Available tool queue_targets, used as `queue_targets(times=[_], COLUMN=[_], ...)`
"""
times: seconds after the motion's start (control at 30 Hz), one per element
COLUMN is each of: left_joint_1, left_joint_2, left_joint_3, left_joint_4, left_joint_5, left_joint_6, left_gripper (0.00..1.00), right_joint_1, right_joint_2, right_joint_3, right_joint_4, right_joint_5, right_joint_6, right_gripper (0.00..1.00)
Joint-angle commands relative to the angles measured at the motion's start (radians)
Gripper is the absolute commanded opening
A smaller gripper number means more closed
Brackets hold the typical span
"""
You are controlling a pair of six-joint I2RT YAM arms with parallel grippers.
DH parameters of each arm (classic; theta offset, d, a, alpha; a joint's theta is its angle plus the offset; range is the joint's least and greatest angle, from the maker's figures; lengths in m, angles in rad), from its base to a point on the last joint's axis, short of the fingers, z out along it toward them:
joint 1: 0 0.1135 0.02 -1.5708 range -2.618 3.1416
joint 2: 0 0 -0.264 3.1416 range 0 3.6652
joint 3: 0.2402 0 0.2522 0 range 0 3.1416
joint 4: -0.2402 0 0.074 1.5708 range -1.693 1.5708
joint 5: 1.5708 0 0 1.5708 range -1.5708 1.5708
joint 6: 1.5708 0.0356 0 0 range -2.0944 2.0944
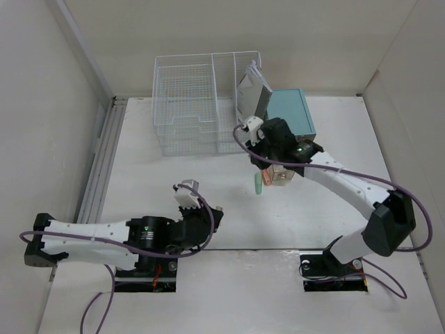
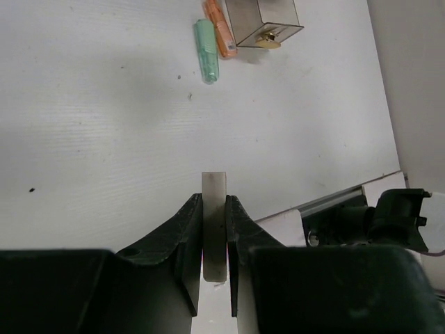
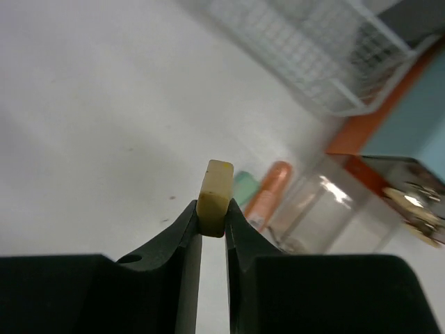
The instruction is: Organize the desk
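Observation:
The white desk (image 1: 153, 174) carries a green marker (image 1: 258, 184) and an orange marker (image 2: 220, 28) lying side by side next to a small clear box (image 1: 279, 176). My right gripper (image 1: 264, 161) hovers just behind them and is shut on a small yellowish block (image 3: 215, 184). The right wrist view shows the green marker (image 3: 243, 184), the orange marker (image 3: 272, 188) and the clear box (image 3: 327, 202) beyond its fingers. My left gripper (image 1: 215, 214) is raised at the near centre, shut on a thin flat white piece (image 2: 214, 188). The left wrist view shows the green marker (image 2: 206, 50) and the clear box (image 2: 264, 21) far ahead.
A white wire-mesh basket (image 1: 188, 104) stands at the back, with a silvery flat item (image 1: 252, 90) leaning in its right section. A teal drawer box (image 1: 292, 111) sits to its right. The right arm's base (image 2: 389, 219) shows at the desk's near edge.

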State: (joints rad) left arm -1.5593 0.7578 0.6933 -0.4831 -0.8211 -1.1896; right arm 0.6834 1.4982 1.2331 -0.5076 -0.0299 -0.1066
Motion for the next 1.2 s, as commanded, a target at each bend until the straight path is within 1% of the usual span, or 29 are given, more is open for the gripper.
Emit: queue_targets(times=[0.0,0.03,0.07,0.13,0.17,0.23,0.27,0.33,0.37,0.4,0.43,0.5,0.53,0.6,0.73,0.77,0.8,0.83,0.93,0.97,1.0,1.07,1.17], left_joint_1=[0.056,0.108,0.135,0.183,0.230,0.284,0.341,0.393,0.434,0.450,0.465,0.514,0.528,0.548,0.567,0.567,0.567,0.567,0.576,0.576,0.576,0.576,0.576], left_joint_2=[0.058,0.113,0.142,0.225,0.248,0.290,0.329,0.374,0.430,0.458,0.487,0.569,0.596,0.677,0.790,0.808,0.825,0.853,0.893,0.916,0.926,0.954,0.979], left_joint_3=[0.001,0.002,0.014,0.044,0.058,0.096,0.110,0.164,0.187,0.211,0.259,0.300,0.320,0.386,0.488,0.503,0.531,0.540,0.583,0.594,0.603,0.618,0.660], left_joint_4=[0.201,0.268,0.302,0.357,0.407,0.461,0.509,0.544,0.558,0.558,0.569,0.600,0.600,0.612,0.621,0.621,0.621,0.632,0.632,0.632,0.632,0.632,0.632], left_joint_5=[0.051,0.075,0.129,0.166,0.181,0.252,0.279,0.356,0.391,0.392,0.422,0.468,0.514,0.545,0.579,0.606,0.615,0.616,0.643,0.643,0.652,0.652,0.663], left_joint_6=[0.141,0.171,0.203,0.287,0.316,0.372,0.422,0.470,0.508,0.528,0.544,0.573,0.594,0.614,0.644,0.644,0.644,0.653,0.653,0.662,0.662,0.671,0.680], left_gripper=[0.00,0.00,0.00,0.00,0.00,0.00,0.00,0.00,0.00,0.00,0.00,0.00,0.00,0.00,0.00,0.00,0.00,0.00,0.00,0.00,0.00,0.00,0.00], right_joint_1=[-0.109,-0.137,-0.165,-0.220,-0.232,-0.243,-0.255,-0.268,-0.280,-0.280,-0.289,-0.289,-0.289,-0.300,-0.324,-0.335,-0.344,-0.344,-0.355,-0.355,-0.355,-0.366,-0.389], right_joint_2=[-0.048,-0.049,-0.049,-0.049,-0.049,-0.049,-0.033,-0.003,0.006,0.007,0.017,0.027,0.039,0.054,0.089,0.100,0.100,0.100,0.100,0.100,0.100,0.100,0.082], right_joint_3=[0.026,0.026,0.035,0.035,0.045,0.036,0.035,0.048,0.048,0.048,0.048,0.048,0.048,0.048,0.048,0.048,0.057,0.057,0.057,0.057,0.057,0.057,0.057], right_joint_4=[-0.021,-0.031,-0.042,-0.072,-0.072,-0.072,-0.081,-0.095,-0.095,-0.104,-0.105,-0.114,-0.114,-0.124,-0.134,-0.146,-0.155,-0.155,-0.164,-0.164,-0.164,-0.174,-0.183], right_joint_5=[0.059,0.059,0.059,0.070,0.070,0.079,0.091,0.091,0.091,0.081,0.071,0.059,0.048,0.048,0.048,0.048,0.023,0.022,-0.008,-0.019,-0.019,-0.053,-0.088], right_joint_6=[-0.044,-0.044,-0.044,-0.056,-0.065,-0.065,-0.076,-0.076,-0.085,-0.085,-0.085,-0.085,-0.094,-0.094,-0.094,-0.094,-0.094,-0.094,-0.094,-0.094,-0.094,-0.094,-0.104], right_gripper=[0.00,0.00,0.00,0.00,0.00,0.00,0.00,0.00,0.00,0.00,0.00,0.00,0.00,0.00,0.01,0.04,0.09,0.18,0.33,0.37,0.38,0.46,0.47])
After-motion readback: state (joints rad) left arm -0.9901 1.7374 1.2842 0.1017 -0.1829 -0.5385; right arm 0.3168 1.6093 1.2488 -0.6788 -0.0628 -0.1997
